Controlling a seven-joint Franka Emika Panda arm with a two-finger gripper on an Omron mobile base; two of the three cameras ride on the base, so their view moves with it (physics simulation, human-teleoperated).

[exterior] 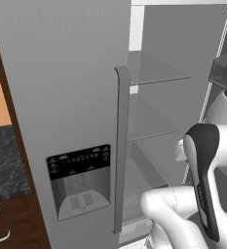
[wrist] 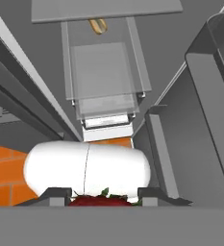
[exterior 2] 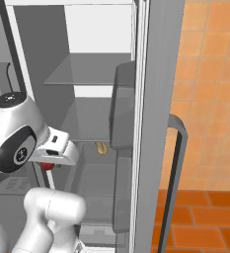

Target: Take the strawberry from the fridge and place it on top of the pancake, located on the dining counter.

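The grey steel fridge (exterior: 61,73) stands with its right door open, and its glass shelves (exterior 2: 89,69) show inside. My gripper (wrist: 100,194) is in front of the open compartment, at about the height of the lower shelves. It is shut on the strawberry (wrist: 97,201), whose dark red top and green leaves peek up between the two finger tips. In the right base view the strawberry (exterior 2: 47,166) is a small red spot under the hand of my gripper (exterior 2: 50,162). The dining counter and the pancake are out of view.
A small yellowish food item (exterior 2: 101,147) lies on a middle shelf deeper inside. The closed left door carries the black water dispenser (exterior: 79,180) and a long handle (exterior: 121,146). The open right door's bins (exterior 2: 122,108) stand close on the right. Orange tiles (exterior 2: 205,99) lie beyond.
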